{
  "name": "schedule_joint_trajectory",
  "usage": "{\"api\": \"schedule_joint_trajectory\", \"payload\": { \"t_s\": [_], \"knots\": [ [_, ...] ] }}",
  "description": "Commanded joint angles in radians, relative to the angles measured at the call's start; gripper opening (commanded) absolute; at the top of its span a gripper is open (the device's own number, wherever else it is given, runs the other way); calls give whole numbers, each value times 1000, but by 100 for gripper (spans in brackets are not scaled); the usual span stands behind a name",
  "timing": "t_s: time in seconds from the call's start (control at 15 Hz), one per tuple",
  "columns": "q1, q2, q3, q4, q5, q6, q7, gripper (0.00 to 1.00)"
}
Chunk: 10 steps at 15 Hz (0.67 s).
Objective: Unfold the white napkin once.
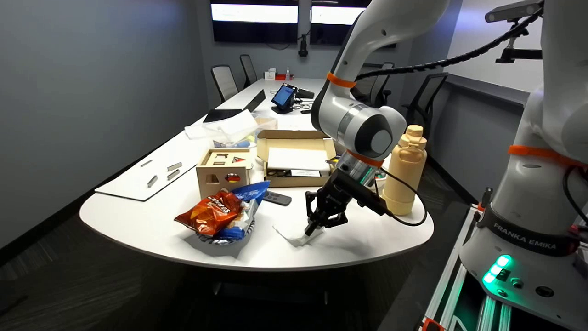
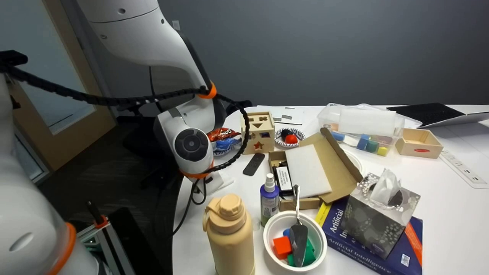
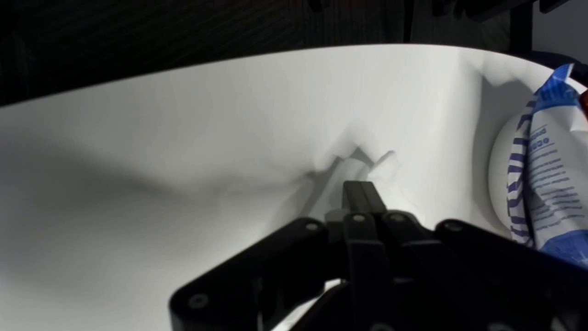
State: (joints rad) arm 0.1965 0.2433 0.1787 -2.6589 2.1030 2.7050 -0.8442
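Observation:
The white napkin (image 1: 296, 240) lies on the white table near its front edge, rumpled, with edges raised off the surface. My gripper (image 1: 311, 228) points down at it with its fingertips at the napkin. In the wrist view the gripper (image 3: 360, 186) has its two fingers pressed together, and the napkin (image 3: 388, 171) bunches up around the tips, so it appears pinched between them. The part under the fingers is hidden. In an exterior view the arm hides the gripper, and a bit of the napkin (image 2: 227, 180) shows beside the arm.
A bowl with an orange snack bag (image 1: 213, 214) and a blue-white bag (image 3: 558, 174) stands beside the napkin. A remote (image 1: 277, 198), a wooden shape box (image 1: 223, 170), an open cardboard box (image 1: 294, 181) and a cream bottle (image 1: 404, 170) stand farther back.

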Motion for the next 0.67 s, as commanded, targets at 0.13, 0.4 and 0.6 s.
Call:
{"api": "schedule_joint_trajectory", "payload": {
  "t_s": [0.13, 0.4, 0.6],
  "knots": [
    [-28, -1, -19, -8, -4, -94, -36, 0],
    [-38, -31, -42, -36, 61, -148, -104, 0],
    [-6, -52, -92, -64, 117, -172, -144, 0]
  ]
}}
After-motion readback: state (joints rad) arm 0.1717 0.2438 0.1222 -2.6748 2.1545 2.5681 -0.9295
